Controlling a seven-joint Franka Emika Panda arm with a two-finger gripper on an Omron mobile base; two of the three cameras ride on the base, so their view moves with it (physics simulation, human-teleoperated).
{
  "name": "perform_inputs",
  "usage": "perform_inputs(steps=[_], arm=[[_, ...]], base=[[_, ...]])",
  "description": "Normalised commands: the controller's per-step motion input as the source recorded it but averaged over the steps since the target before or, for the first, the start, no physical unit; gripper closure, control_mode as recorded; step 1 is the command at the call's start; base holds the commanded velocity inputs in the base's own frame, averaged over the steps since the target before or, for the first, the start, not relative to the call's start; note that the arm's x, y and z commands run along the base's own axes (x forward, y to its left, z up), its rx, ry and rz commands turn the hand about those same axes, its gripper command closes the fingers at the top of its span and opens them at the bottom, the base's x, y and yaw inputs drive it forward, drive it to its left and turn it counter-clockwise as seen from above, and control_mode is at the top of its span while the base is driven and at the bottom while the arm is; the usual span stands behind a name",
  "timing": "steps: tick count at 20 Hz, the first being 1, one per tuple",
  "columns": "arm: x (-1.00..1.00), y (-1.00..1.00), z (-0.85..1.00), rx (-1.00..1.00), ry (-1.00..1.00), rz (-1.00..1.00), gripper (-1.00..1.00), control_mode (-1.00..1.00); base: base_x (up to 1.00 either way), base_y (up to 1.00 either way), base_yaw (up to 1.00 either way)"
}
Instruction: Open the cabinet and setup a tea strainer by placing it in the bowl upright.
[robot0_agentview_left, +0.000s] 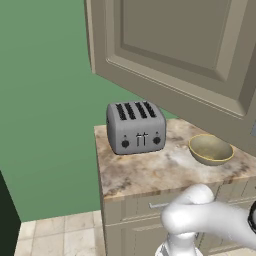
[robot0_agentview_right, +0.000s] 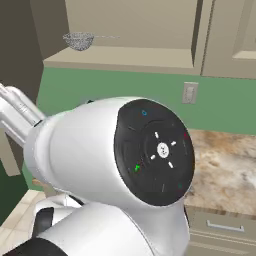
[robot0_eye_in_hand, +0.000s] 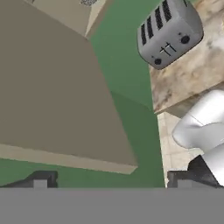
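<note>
The cabinet door (robot0_agentview_left: 175, 50) stands swung open above the counter, its raised panel facing the left base camera. Inside the open cabinet (robot0_agentview_right: 120, 57), the small grey mesh tea strainer (robot0_agentview_right: 79, 41) rests on the bottom shelf at the left, its thin handle pointing right. The olive-tan bowl (robot0_agentview_left: 211, 149) sits upright on the marble counter (robot0_agentview_left: 145, 172), right of the toaster. In the hand view my gripper (robot0_eye_in_hand: 111, 181) is open with nothing between its fingertips (robot0_eye_in_hand: 41, 180), looking along the cabinet door (robot0_eye_in_hand: 52, 96). A speckled edge of the tea strainer (robot0_eye_in_hand: 89, 1) peeks in at the top.
A grey four-slot toaster (robot0_agentview_left: 135, 127) stands at the back left of the counter, also seen as the toaster (robot0_eye_in_hand: 170, 33) from the hand. Drawer fronts (robot0_agentview_left: 135, 207) run below the counter edge. A wall outlet (robot0_agentview_right: 189, 92) sits on the green wall.
</note>
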Motion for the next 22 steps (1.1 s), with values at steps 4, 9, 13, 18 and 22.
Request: perform_inputs(steps=[4,9,13,18,22], arm=[[0.59,0.0,-0.11,0.42,0.51,0.28,-1.0,-1.0],[0.46,0.02,-0.13,0.39,0.27,0.24,-1.0,-1.0],[0.25,0.25,0.0,0.29,0.05,0.15,-1.0,-1.0],[0.03,0.29,0.15,0.15,0.0,0.01,-1.0,-1.0],[0.0,0.43,0.24,0.0,0.0,0.0,-1.0,-1.0]], base=[[0.0,0.0,0.0],[0.0,0.0,0.0],[0.0,0.0,0.0],[0.0,0.0,0.0],[0.0,0.0,0.0]])
